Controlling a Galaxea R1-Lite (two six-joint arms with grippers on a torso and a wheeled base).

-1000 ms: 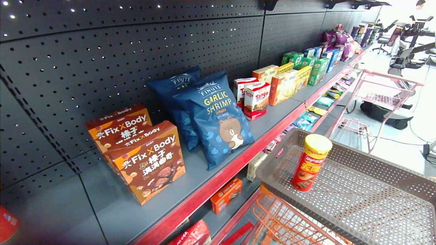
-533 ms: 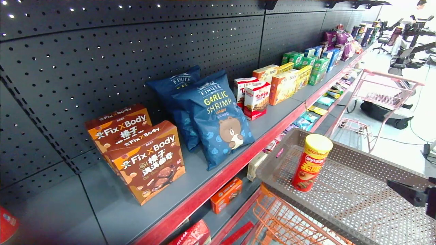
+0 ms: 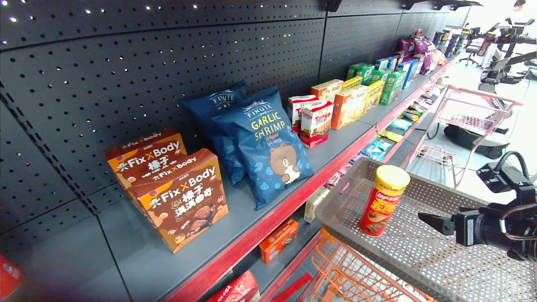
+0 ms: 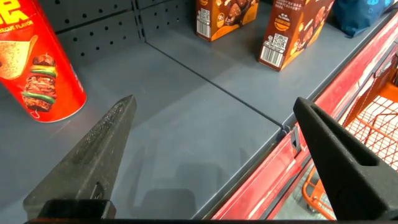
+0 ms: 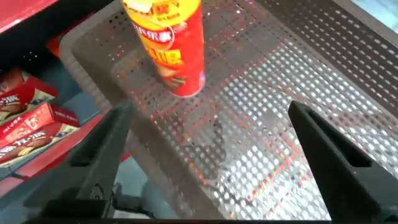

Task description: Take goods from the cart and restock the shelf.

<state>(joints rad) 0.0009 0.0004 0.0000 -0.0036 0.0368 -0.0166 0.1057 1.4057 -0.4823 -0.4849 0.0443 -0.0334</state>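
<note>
Over at eight o'clock on the shelf (image 3: 126, 251), my left jaws hang wide apart above bare grey board, with a red can (image 4: 37, 62) standing near them. Its top is cut off, and from my head I catch only a sliver of it at the picture's edge. Brown boxes (image 3: 176, 188) and blue bags (image 3: 268, 147) stand further along toward two o'clock. On the cart's grey tray (image 3: 440, 260), at four o'clock, the yellow-lidded can (image 3: 384, 201) stands upright and untouched.

The change is on that side. A second ago nothing was over the tray, then a dark tip crept in from three o'clock. Now my right arm (image 3: 486, 228) reaches well across it, the right jaws apart, aimed at the can but short of it. I judge the pick is about to begin.

Whether those jaws sit low enough to take the can mid-body I cannot tell. The orange basket (image 3: 356, 272) beneath is mostly hidden by the tray.
</note>
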